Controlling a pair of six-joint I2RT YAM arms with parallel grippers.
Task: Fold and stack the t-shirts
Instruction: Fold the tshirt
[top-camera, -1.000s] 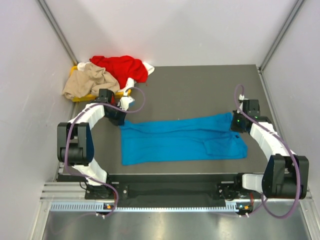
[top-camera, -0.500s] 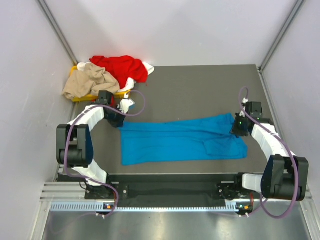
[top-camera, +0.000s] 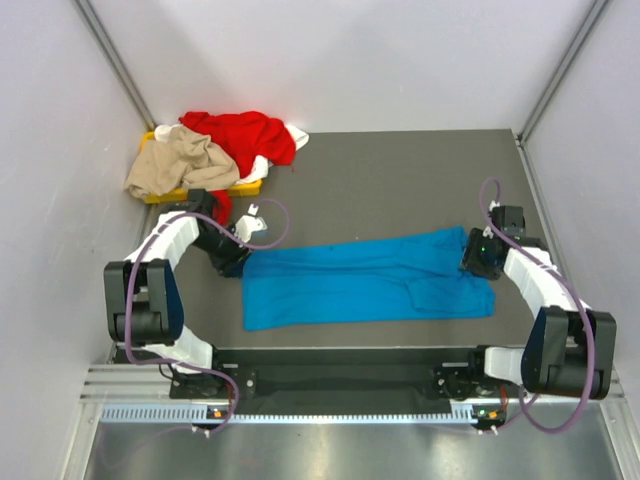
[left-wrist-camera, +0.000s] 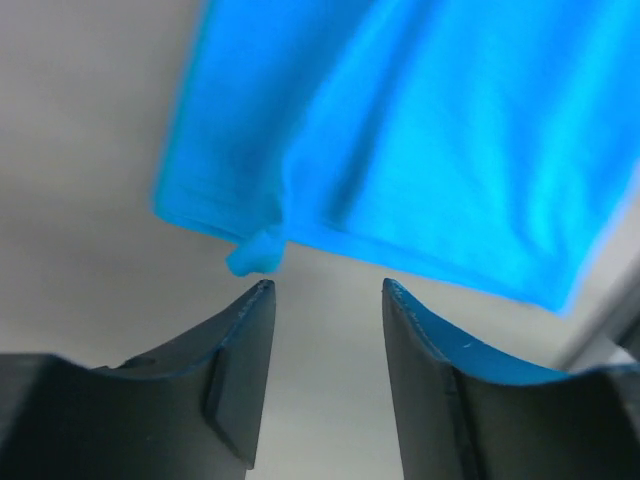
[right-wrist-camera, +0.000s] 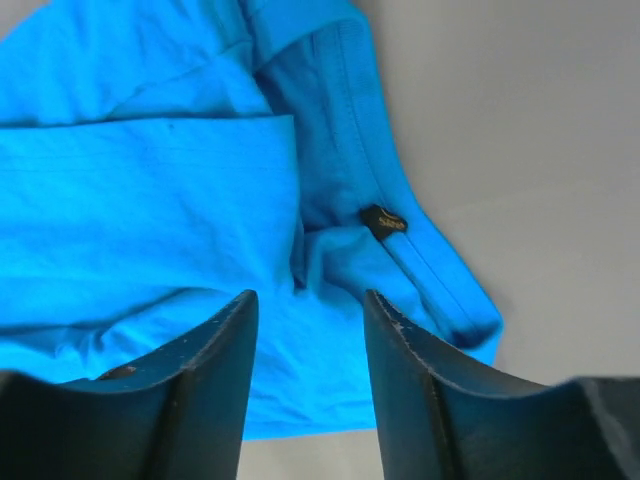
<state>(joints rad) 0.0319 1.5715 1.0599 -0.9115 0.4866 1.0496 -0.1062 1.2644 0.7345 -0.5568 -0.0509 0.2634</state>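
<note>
The blue shirt lies flat on the worktop as a long strip, its long axis running left to right between my two tools. My left tool sits at the strip's left end, fingers spread with nothing between them; a bunched corner lies just beyond the tips. My right tool hangs over the right, neck end, likewise spread and empty, the collar label just ahead. Each end is nearest its own arm, so I judge the next fold must carry one short end towards the other. The red shirt and tan shirt lie heaped on the yellow tray, far left.
</note>
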